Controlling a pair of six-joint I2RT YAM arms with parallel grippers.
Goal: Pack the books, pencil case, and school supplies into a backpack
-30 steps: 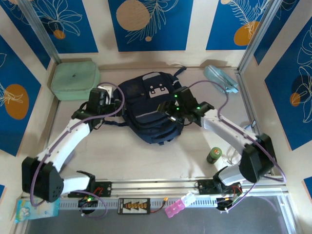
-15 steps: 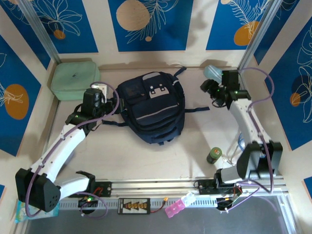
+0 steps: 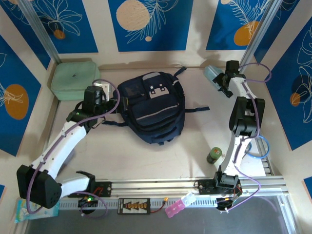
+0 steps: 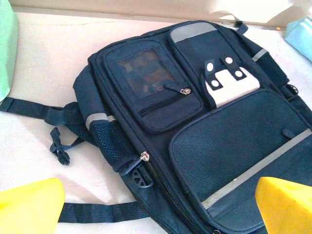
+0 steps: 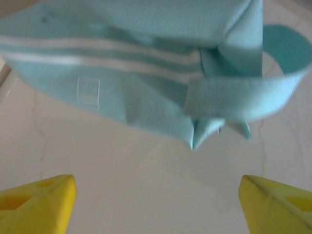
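My right gripper [image 5: 156, 195] has swung from the backpack [image 3: 153, 109] to the pencil case [image 5: 122, 73], fingers spread; left gripper [image 4: 158, 204] stays spread.

The pencil case [image 5: 126, 78] is blurred, its top cut off. The backpack [image 4: 195, 122] runs off the left wrist view's bottom edge.

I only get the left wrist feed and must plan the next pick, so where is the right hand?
Observer: The right hand is open at the far right corner, just short of the pale-blue pencil case.
Operator: What's the green thing at my left edge?
Observer: A mint-green rounded case in the far left corner, apart from the backpack.
Operator: Anything else loose?
Observer: A small green container stands near the right arm's base.
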